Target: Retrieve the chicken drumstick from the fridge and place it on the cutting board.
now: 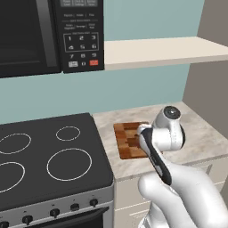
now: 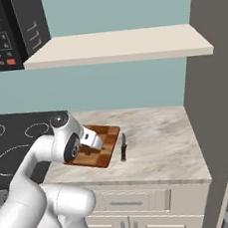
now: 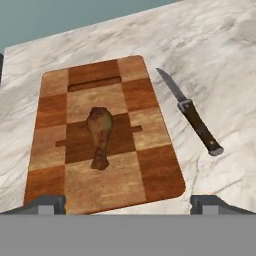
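- I read the task as essentially finished: the chicken drumstick (image 3: pixel 100 136) lies flat on the cutting board (image 3: pixel 150 170), about in the middle, its thick end toward the board's slotted handle and its thin end toward my tool.
- The cutting board sits on the marble table (image 3: pixel 220 60), between the black stovetop (image 1: pixel 49 156) and the tall grey panel at the right edge of the right base view.
- A dark-handled knife (image 3: pixel 192 117) lies on the table just beside the board's edge, apart from it and clear of the drumstick.
- My tool (image 3: pixel 130 205) hangs above the near end of the board. Its two tips stand wide apart at the bottom corners of the hand view, so I judge it fully open.
- Nothing sits between the tips. The tool holds nothing and touches neither the drumstick nor the board.
- What I judge is left: only to draw the arm (image 2: pixel 54 143) up and away without brushing the drumstick or the knife.
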Controlling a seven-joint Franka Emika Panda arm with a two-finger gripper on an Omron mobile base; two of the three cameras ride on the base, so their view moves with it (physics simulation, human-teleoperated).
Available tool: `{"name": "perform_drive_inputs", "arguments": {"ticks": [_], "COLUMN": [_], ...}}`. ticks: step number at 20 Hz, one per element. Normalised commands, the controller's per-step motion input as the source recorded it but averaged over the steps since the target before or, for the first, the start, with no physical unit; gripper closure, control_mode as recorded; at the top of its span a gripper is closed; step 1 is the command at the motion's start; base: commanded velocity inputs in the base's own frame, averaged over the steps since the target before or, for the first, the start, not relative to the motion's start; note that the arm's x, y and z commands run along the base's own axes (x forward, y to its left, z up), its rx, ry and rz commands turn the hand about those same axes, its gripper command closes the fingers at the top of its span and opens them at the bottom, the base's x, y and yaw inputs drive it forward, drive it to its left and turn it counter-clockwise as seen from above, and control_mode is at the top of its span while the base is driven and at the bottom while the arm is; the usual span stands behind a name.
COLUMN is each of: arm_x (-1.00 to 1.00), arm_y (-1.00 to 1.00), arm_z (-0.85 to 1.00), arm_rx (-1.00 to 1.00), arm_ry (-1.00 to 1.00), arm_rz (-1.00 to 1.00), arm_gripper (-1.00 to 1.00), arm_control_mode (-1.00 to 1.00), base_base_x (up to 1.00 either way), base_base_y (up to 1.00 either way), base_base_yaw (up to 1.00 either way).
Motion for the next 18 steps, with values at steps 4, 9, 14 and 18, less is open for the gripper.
{"name": "perform_drive_inputs", "arguments": {"ticks": [4, 9, 14, 18], "arm_x": [-0.69, -0.78, -0.9, -0.66], "arm_y": [-0.36, -0.29, 0.0, 0.13], "arm_z": [0.71, 0.43, 0.58, 0.94], "arm_rx": [0.0, 0.1, 0.0, -0.15], "arm_ry": [0.04, -0.02, -0.11, -0.15], "arm_rz": [0.0, 0.02, 0.08, 0.09], "arm_gripper": [-1.0, -1.0, -1.0, -1.0], "arm_control_mode": [-1.0, -1.0, -1.0, -1.0], "base_base_x": [0.0, 0.0, 0.0, 0.0], "base_base_y": [0.0, 0.0, 0.0, 0.0], "base_base_yaw": [0.0, 0.0, 0.0, 0.0]}}
